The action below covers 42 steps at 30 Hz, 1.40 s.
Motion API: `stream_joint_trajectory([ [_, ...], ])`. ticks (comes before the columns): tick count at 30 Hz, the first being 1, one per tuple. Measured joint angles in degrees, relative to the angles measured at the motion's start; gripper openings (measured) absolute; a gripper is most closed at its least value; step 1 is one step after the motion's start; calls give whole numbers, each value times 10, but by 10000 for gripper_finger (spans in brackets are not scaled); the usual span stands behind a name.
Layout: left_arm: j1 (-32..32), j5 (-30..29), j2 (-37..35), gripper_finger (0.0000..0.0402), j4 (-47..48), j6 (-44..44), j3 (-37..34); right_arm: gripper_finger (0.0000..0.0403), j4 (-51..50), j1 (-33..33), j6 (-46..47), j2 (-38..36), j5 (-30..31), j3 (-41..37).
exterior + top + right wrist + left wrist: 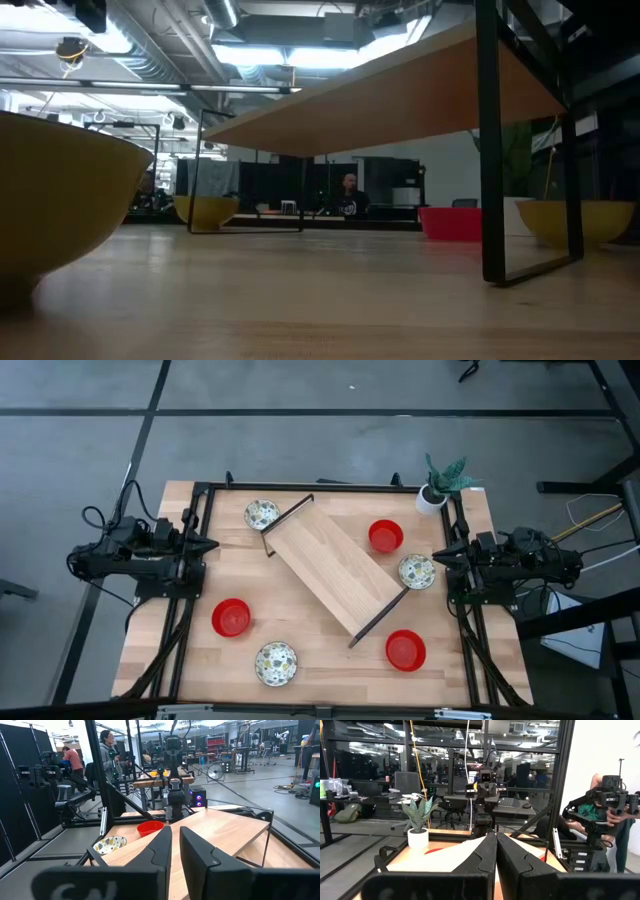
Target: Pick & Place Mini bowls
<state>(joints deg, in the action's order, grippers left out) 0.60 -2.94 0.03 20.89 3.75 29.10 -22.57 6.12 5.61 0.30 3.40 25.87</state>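
Note:
Six mini bowls sit on their bases on the table in the high view. The red ones are red bowl (385, 536), red bowl (231, 617) and red bowl (405, 650). The speckled ones are speckled bowl (262, 514), speckled bowl (417, 571) and speckled bowl (276, 662). My left gripper (210, 544) waits at the table's left edge, shut (496, 842), touching nothing. My right gripper (438, 555) waits at the right edge, just beside the speckled bowl (110, 844), shut (176, 836) and holding nothing. The low view shows a yellow bowl wall (60, 200) close by and a red bowl (450, 222) farther off.
A wooden shelf on thin black legs (340, 570) stands slantwise across the table's middle, between the bowls. A white pot with a green plant (440, 485) stands at the far right corner. Black frame rails (195, 600) run along both sides. People show in the room beyond (107, 750).

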Motion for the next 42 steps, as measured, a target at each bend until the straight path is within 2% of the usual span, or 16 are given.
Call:
stream_joint_trajectory([
  [17, 0, 0, 0, 4, 0, 0, 0, 39, 1, 0, 9, 0, 0, 0],
  [24, 0, 0, 0, 4, 0, 0, 0, 39, 12, 0, 47, 0, 0, 0],
  [38, 0, 0, 0, 4, 0, 0, 0, 39, 52, 0, 47, 0, -5, 0],
  [42, 0, 0, 0, 4, 0, 0, 0, 39, 63, 0, 58, 1, 15, 0],
])
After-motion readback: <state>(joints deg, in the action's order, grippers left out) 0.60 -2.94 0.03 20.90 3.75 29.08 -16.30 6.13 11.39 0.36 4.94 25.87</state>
